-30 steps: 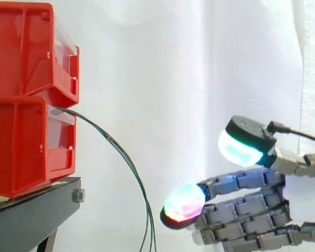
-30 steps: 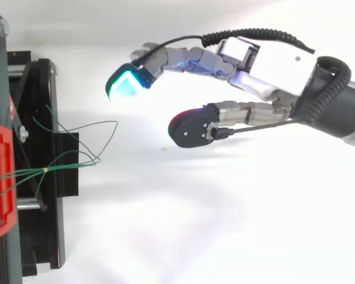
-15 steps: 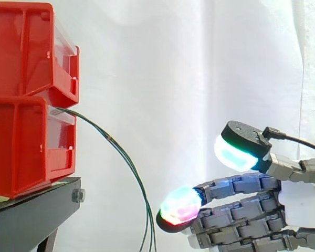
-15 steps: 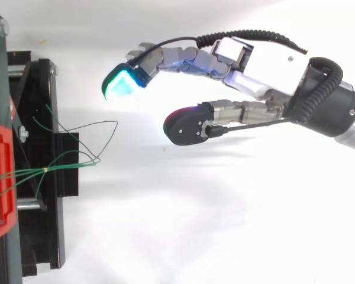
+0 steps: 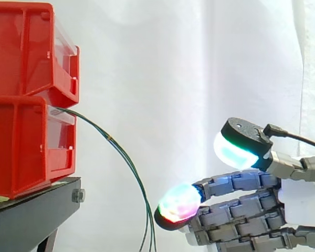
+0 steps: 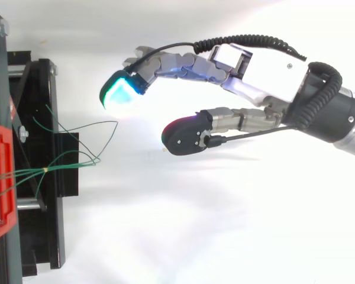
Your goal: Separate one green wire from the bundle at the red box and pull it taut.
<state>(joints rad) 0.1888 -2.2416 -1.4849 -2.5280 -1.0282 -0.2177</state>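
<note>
You have two red bins stacked at the left on the black stand [image 5: 34,212]. The upper red bin [image 5: 23,50] sits directly on the lower red bin [image 5: 21,149], and each has a clear panel at its open front. You cannot tell what lies inside either bin.

The bundle of green wires [image 5: 127,160] comes out over the front edge of the lower red bin. It arcs to the right and then hangs steeply down past the stand. From above, the wires [image 6: 77,163] are gathered by a small yellow tie [image 6: 45,170] just in front of the bin. Beyond the tie they splay into loose loops over the stand and the white surface to its right. None of them is pulled straight.

Your hand [image 5: 241,215] reaches in from the right, low down and close to the hanging wires but clear of them. It is spread wide, with the fingers stretched toward the left and the thumb raised well apart from them. It has hold of nothing. The nearest glowing fingertip [image 5: 179,203] sits just right of the wires, not touching them. From above, the hand [image 6: 266,71] lies to the right of the loops.
</note>
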